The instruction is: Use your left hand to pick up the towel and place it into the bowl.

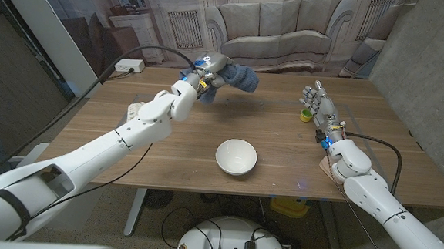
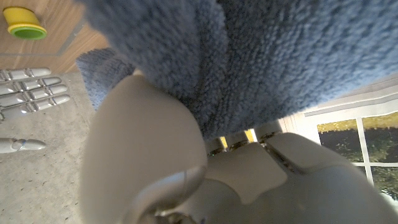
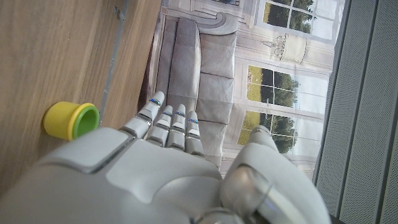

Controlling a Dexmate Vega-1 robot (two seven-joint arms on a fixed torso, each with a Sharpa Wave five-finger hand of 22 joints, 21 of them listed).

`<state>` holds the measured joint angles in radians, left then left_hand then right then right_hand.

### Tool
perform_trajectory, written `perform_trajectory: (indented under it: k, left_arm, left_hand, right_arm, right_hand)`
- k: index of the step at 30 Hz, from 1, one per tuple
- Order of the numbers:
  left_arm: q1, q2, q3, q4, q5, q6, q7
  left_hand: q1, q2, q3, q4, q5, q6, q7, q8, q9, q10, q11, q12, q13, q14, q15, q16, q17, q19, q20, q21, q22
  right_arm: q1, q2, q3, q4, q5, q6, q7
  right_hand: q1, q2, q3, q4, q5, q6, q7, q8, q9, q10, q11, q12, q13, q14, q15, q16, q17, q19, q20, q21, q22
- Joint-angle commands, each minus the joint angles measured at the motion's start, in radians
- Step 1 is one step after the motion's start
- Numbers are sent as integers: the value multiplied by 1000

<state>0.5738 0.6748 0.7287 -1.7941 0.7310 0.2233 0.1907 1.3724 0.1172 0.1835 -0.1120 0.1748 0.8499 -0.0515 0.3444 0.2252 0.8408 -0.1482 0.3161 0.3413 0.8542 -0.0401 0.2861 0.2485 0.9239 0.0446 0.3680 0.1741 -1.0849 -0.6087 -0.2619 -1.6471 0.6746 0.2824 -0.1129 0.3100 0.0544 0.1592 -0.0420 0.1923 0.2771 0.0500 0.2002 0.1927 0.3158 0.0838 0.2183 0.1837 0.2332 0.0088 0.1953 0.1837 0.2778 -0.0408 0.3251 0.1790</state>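
I have the towel (image 1: 239, 77) in my left hand (image 1: 212, 68), fingers closed on the blue cloth, and the whole bundle is up in the air over the far side of the table (image 1: 165, 163). The left arm reaches in from the near left corner, across the wood, with the hand raised at the far middle. From the left wrist view the towel (image 2: 261, 56) is bunched thick right against the back of my hand (image 2: 186, 168), folds hanging over it; I can see the thumb and part of the fingers there, with the fabric pressed in close.

The bowl (image 1: 236, 156) sits on the table near the front middle, white, upright, nothing in it. The towel is well apart from it, farther back and a little to the left of it in the head view.

My right hand (image 1: 318, 102) stands on the right side of the table, fingers straight, close together and pointing away from me, holding nothing. Just beside it is a small yellow cup (image 1: 307, 116) with a green inside. In the right wrist view that cup (image 3: 70, 120) lies near the fingertips (image 3: 168, 118) of my right hand (image 3: 155, 180), not touching them. The same cup (image 2: 23, 22) and the right hand (image 2: 28, 87) also show in the left wrist view.
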Motion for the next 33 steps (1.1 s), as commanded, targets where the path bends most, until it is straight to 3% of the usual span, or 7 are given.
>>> perform_trajectory:
  k: [1,10,33]
  left_arm:
    - [9,12,-31,34,-34,-100,49]
    - [33,18,-61,49,-111,-200,74]
    - [117,65,-108,-16,-105,-260,92]
  left_hand:
    - [-3,9,31,24,7,14,4,12,3,11,2,1,2,76,-166,2,4,154,-148,5,3]
    - [-8,9,33,26,7,26,4,16,3,21,1,-1,4,90,-168,4,5,156,-149,5,3]
    - [-15,7,36,28,6,33,4,18,3,31,-3,-9,9,95,-166,-4,7,159,-152,3,3]
  right_arm:
    - [6,5,-1,2,-4,-4,-6]
    - [5,5,3,3,-6,-1,-11]
    - [3,2,4,-10,-4,-14,-15]
  right_hand:
    - [2,3,1,-4,-3,8,0,-1,2,5,-1,-3,4,4,4,-4,3,7,-11,-1,5]
    - [2,4,0,-5,-3,8,0,-1,2,6,0,-3,4,4,4,-4,3,8,-10,-3,5]
    - [2,5,0,-6,-4,8,-1,-1,2,6,0,-3,4,4,4,-4,3,10,-10,-9,5]
